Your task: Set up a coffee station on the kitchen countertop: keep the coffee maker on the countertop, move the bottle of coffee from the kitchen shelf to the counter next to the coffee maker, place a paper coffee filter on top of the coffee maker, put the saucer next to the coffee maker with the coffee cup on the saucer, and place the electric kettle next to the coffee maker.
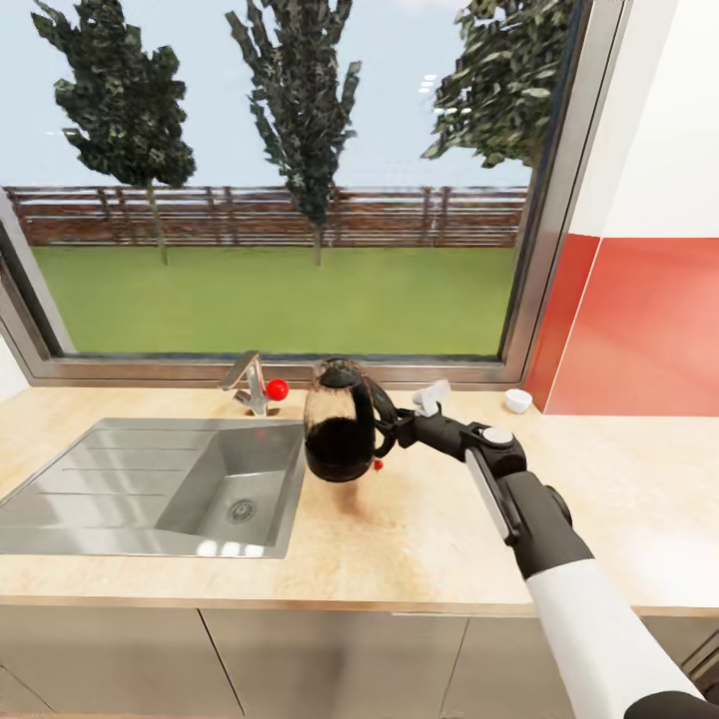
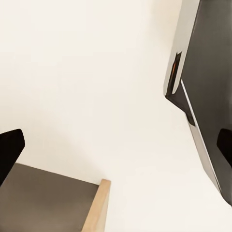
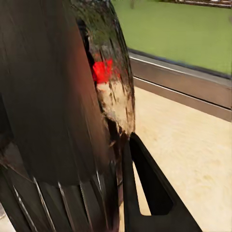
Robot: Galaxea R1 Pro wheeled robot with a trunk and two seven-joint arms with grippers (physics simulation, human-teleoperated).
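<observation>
A: Kettle position, what are you seeing?

B: The electric kettle [image 1: 340,424] is hanging just above the kitchen countertop [image 1: 419,539], clear of it, with its shadow lying right beneath. It is sitting just beside the sink [image 1: 150,479], on the sink's right edge, in front of the window [image 1: 280,180].

A: Who is carrying it?

B: The right gripper [image 1: 384,431] is clamping the handle. The handle side is facing the robot's right, so the body is lying out beyond the fingers, toward the sink. In the right wrist view the black body [image 3: 58,96] is pressing up against one finger [image 3: 145,193].

A: How is it standing?

B: Its long axis is running roughly upright, base down and red switch low on the handle side.

A: And the other arm?

B: The left gripper [image 2: 116,145] is idling with its fingers spread wide, facing a pale floor, so I am judging the right arm the one to set it down.

A: Set it down where?

B: Beside the coffee maker, though I cannot tell which way that lies. The coffee cup [image 1: 517,400] is resting at the back, well right of the kettle.
</observation>
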